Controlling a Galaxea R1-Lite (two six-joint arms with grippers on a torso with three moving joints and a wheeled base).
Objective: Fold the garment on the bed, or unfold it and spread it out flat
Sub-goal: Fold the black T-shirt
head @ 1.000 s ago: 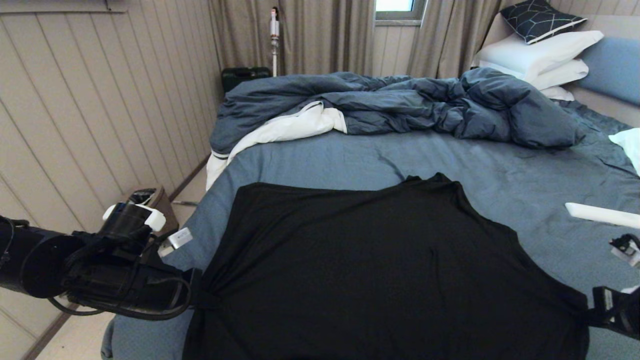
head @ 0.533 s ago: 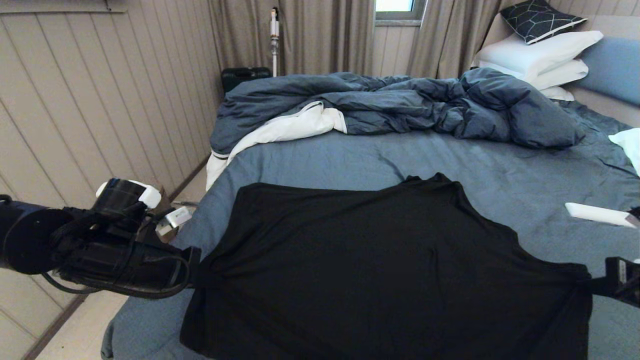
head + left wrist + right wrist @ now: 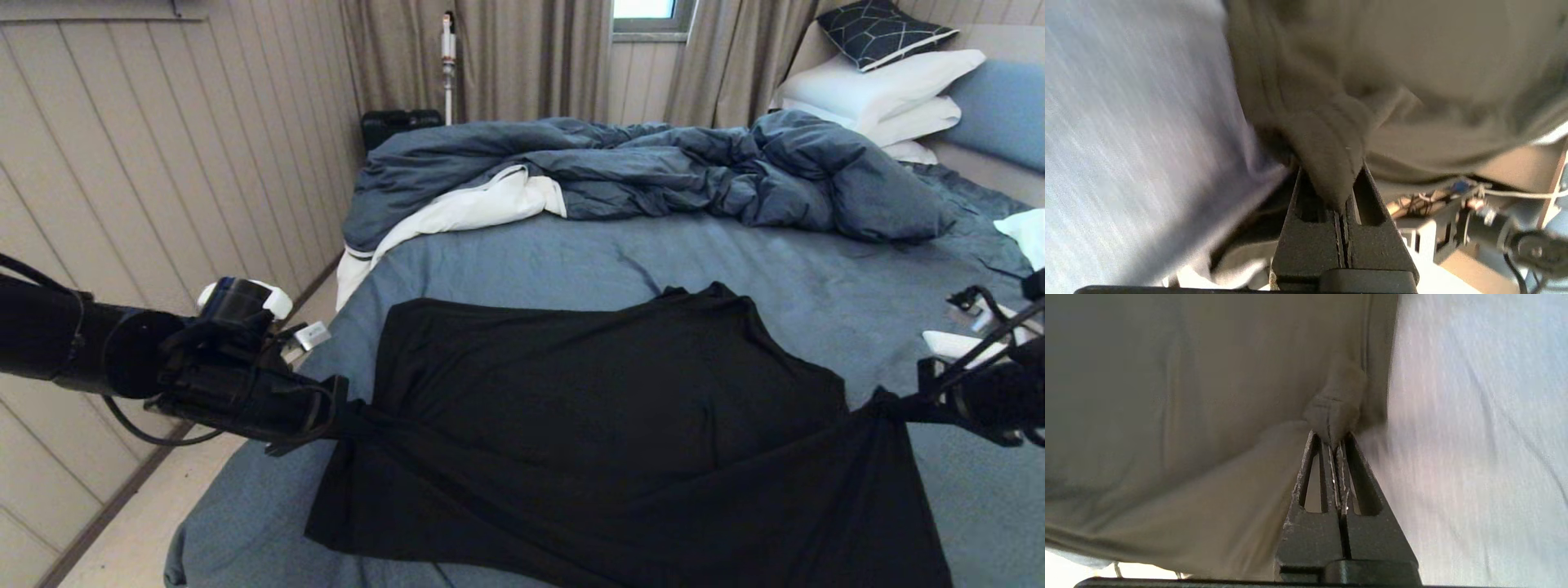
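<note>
Left claw (image 3: 339, 416): clenched on the black T-shirt's (image 3: 620, 408) left edge.
Right claw (image 3: 894, 404): clenched on its right edge.
T-shirt: stretched between them, lifted over the bed (image 3: 531, 257).
Behind: rumpled duvet (image 3: 653, 171), white pillows (image 3: 882, 94).

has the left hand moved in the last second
Yes. In the head view the left hand, shut on the black T-shirt, has gone toward the duvet, drawing that side of the shirt along.
</note>
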